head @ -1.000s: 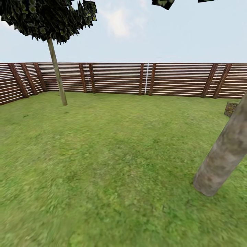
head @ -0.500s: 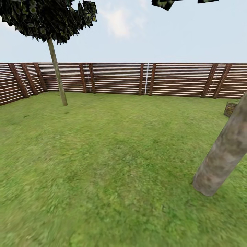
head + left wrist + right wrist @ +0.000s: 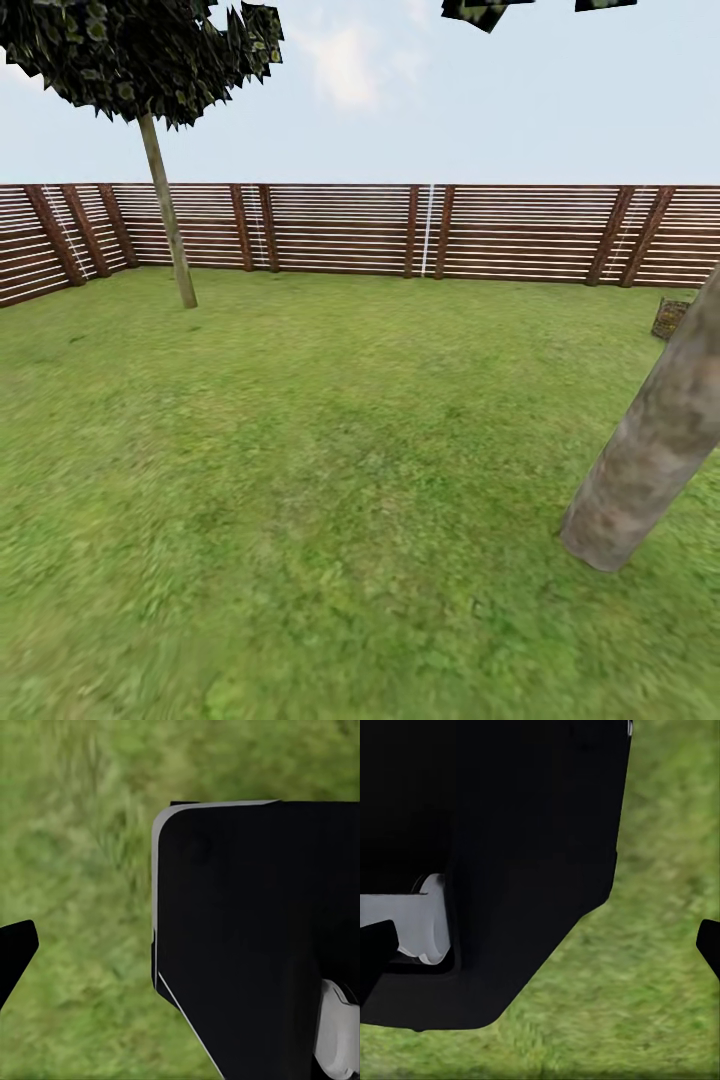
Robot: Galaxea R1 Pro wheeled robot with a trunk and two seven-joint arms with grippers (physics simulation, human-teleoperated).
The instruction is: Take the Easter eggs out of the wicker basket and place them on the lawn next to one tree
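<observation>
In the head view the lawn (image 3: 330,470) spreads from the near edge to a brown slatted fence (image 3: 350,228) that runs across the back. A tree (image 3: 168,215) with a slim pale trunk and a dark crown stands at about ten o'clock, close to the fence. A second, thicker mottled trunk (image 3: 650,450) leans in at about four o'clock, its foot planted in the grass, with scraps of dark foliage at the top edge. At three o'clock, just behind that trunk, a small dark woven-looking object (image 3: 670,318) sits on the grass; it is too small and too cut off to say what it is or whether anything lies in it.

In the left wrist view a large black body of the robot (image 3: 255,937) with a pale grey edge hangs over the grass, and one dark fingertip (image 3: 15,949) of the left pincer pokes in at nine o'clock. Its grip cannot be told.

In the right wrist view a black body (image 3: 502,847) with a grey fitting covers much of the grass. Dark fingertips (image 3: 375,945) show at the nine and three o'clock edges, well apart with bare grass between, so the right pincer stands spread.
</observation>
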